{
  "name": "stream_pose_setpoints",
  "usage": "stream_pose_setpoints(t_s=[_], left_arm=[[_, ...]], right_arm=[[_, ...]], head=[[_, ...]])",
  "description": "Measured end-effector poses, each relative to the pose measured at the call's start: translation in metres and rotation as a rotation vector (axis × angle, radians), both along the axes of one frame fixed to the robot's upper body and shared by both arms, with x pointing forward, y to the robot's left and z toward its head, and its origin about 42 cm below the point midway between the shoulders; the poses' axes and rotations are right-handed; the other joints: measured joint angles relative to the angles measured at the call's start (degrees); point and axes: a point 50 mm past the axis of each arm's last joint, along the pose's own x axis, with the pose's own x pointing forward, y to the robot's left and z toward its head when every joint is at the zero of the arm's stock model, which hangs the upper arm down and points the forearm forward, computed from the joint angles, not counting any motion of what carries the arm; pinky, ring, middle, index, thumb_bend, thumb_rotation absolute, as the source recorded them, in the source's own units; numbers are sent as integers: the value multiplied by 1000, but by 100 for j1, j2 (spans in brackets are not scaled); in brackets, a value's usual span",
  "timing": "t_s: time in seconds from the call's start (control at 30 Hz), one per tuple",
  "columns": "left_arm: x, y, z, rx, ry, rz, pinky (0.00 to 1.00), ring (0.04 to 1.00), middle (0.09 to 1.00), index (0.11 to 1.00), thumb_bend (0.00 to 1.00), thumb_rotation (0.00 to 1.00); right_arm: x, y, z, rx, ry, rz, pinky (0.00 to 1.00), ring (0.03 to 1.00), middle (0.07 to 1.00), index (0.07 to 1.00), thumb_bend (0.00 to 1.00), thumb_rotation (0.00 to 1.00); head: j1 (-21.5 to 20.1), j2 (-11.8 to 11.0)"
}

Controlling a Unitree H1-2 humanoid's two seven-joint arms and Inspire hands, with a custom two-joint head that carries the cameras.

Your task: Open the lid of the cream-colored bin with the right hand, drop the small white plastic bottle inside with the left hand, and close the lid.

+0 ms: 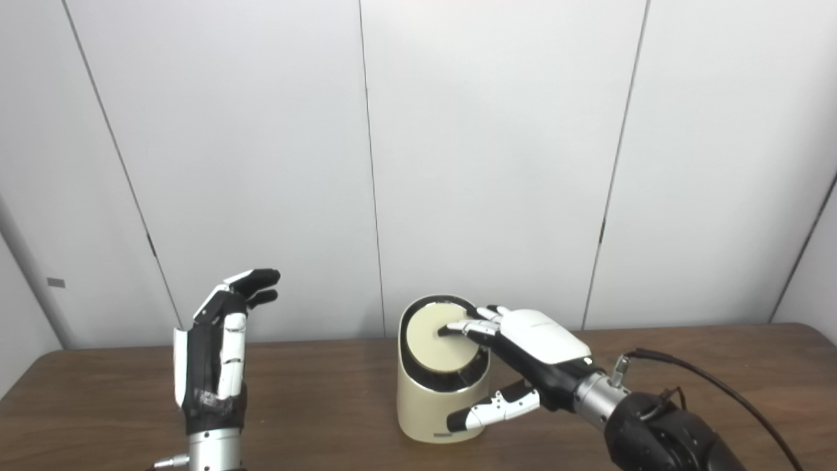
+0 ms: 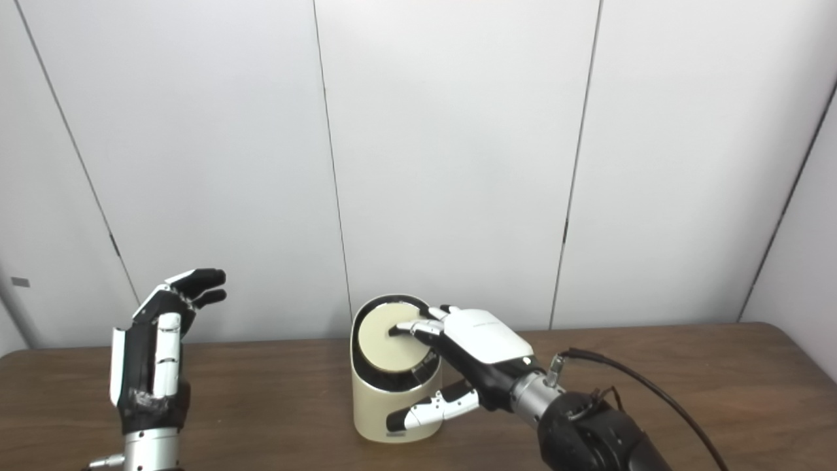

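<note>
Pressing fingertips [image 1: 458, 329] on closed lid [image 1: 435, 340]

— What stands behind my desk [image 1: 314, 392]?

— A wall [image 1: 490, 163] of pale grey panels, split by thin dark seams that lean a little off upright.

— And the desk itself?

— Dark brown wood grain, running across my whole view, its far edge meeting the wall.

— Anything else back there?

— A small grey tag [image 1: 56, 282] on the far left panel. The light is even and soft.
</note>
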Motion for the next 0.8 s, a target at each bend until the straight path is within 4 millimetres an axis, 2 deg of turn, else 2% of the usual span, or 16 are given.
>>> stream_pose_setpoints(t_s=[0.3,0.53,0.8], left_arm=[[0,-2,0,-2,-1,-1,690,738,694,648,497,850],[-1,-2,1,4,-4,1,683,736,696,652,492,852],[-1,-2,2,3,-7,1,688,739,696,652,487,854]], right_arm=[[-12,7,-13,-129,-127,-15,1000,966,883,836,890,716],[-15,7,-18,-198,-173,-37,1000,986,913,851,886,754],[-15,8,-19,-217,-186,-39,1000,986,904,842,887,756]], head=[[0,0],[9,0],[9,-9]])
